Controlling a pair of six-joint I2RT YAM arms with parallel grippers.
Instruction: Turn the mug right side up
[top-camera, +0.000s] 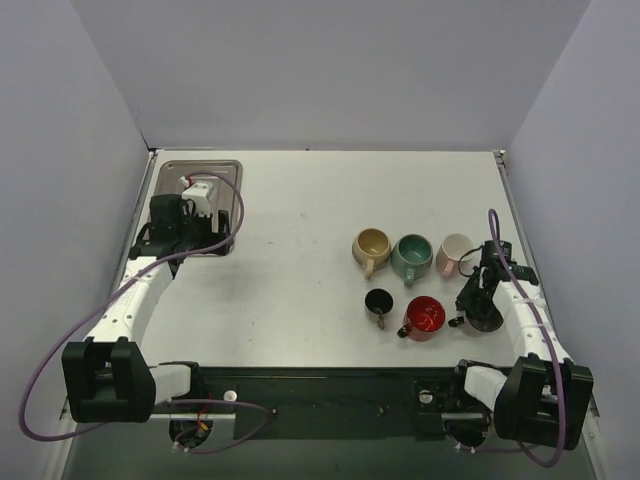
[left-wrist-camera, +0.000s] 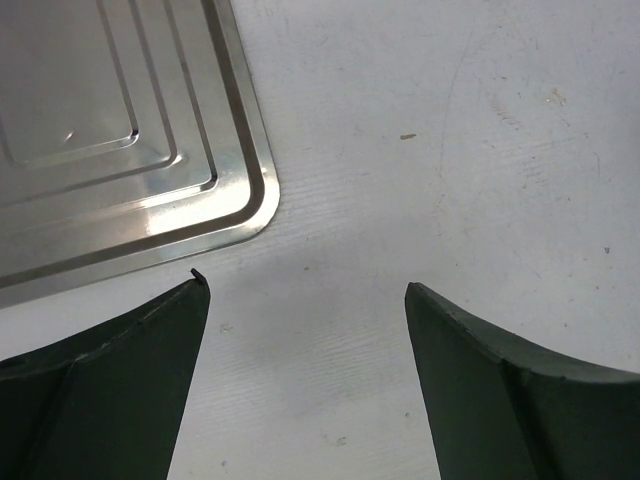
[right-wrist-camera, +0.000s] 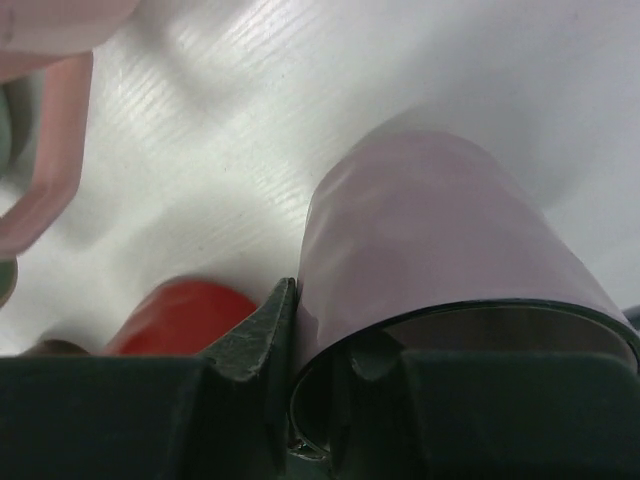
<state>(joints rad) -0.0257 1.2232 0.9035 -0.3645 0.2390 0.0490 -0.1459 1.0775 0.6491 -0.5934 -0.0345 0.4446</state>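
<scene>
Tray (top-camera: 226, 176) at table (top-camera: 300, 220) far-left corner. Tan mug (top-camera: 371, 245), green mug (top-camera: 411, 256), pink mug (top-camera: 455, 252) in row, upright; black mug (top-camera: 379, 302), red mug (top-camera: 424, 316) nearer.

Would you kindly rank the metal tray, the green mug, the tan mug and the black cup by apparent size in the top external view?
1. metal tray, clearly largest.
2. green mug and tan mug look about alike, so I won't rank them.
3. black cup, smallest.
</scene>
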